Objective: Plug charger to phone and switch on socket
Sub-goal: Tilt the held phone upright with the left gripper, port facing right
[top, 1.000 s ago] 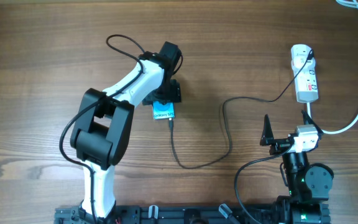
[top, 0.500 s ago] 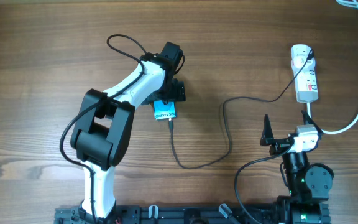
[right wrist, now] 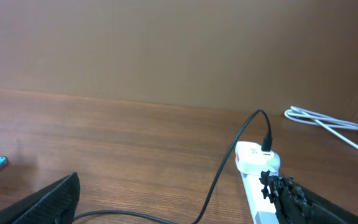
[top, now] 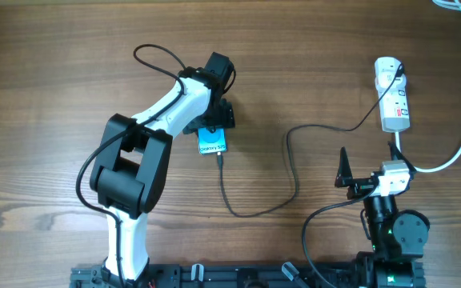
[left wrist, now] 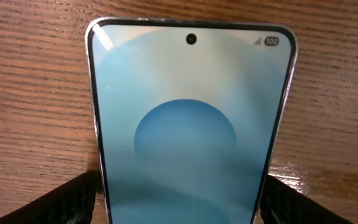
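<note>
Evidently the phone [left wrist: 191, 124] is clasped by the left tool [left wrist: 179, 193], presumably steadied for the charger [top: 250, 214]. The right tool [right wrist: 169, 186] is spread.

The left arm [top: 162, 112] has glossy white links between bulky black joint housings, and a thin black wire [top: 152, 47] loops along it. The right arm [top: 382, 212] is mostly black, with a white-grey block near the wrist and a small green light. Its fingers [right wrist: 294, 193] are matte black, one with a toothed edge.
</note>
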`<action>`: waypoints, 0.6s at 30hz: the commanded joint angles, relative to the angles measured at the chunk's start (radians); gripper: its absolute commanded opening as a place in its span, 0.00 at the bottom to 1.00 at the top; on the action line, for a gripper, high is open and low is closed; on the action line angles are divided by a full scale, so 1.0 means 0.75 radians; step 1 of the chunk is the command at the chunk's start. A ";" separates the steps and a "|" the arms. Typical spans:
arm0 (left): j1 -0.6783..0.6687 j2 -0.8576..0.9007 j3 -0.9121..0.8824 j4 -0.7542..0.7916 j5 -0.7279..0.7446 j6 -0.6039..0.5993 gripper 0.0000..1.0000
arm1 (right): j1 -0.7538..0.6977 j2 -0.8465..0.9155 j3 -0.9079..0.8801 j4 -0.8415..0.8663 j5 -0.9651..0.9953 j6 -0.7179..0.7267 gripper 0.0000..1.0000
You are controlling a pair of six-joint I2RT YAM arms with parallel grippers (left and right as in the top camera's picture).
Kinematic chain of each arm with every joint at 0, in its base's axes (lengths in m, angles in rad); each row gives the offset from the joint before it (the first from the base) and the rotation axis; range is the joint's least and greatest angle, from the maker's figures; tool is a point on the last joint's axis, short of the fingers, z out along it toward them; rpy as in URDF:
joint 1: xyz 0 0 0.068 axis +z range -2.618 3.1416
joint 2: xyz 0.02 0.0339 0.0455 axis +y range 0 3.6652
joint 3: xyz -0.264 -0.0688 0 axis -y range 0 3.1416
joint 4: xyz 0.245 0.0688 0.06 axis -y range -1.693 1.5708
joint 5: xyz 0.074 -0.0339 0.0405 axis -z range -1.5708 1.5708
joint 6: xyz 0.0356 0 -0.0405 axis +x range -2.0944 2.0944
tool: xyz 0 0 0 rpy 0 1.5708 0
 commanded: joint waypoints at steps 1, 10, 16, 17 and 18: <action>0.011 0.176 -0.098 0.032 0.060 -0.048 0.87 | -0.003 -0.009 -0.002 0.008 0.019 0.015 1.00; 0.011 0.176 -0.098 0.027 0.067 -0.082 0.88 | -0.003 -0.009 -0.002 0.008 0.019 0.015 1.00; 0.011 0.176 -0.098 0.026 0.066 -0.082 1.00 | -0.003 -0.009 -0.002 0.008 0.019 0.014 1.00; 0.011 0.176 -0.098 0.026 0.066 -0.082 1.00 | -0.003 -0.009 -0.002 0.008 0.019 0.014 1.00; 0.011 0.176 -0.098 0.026 0.066 -0.082 1.00 | -0.003 -0.009 -0.002 0.008 0.019 0.014 1.00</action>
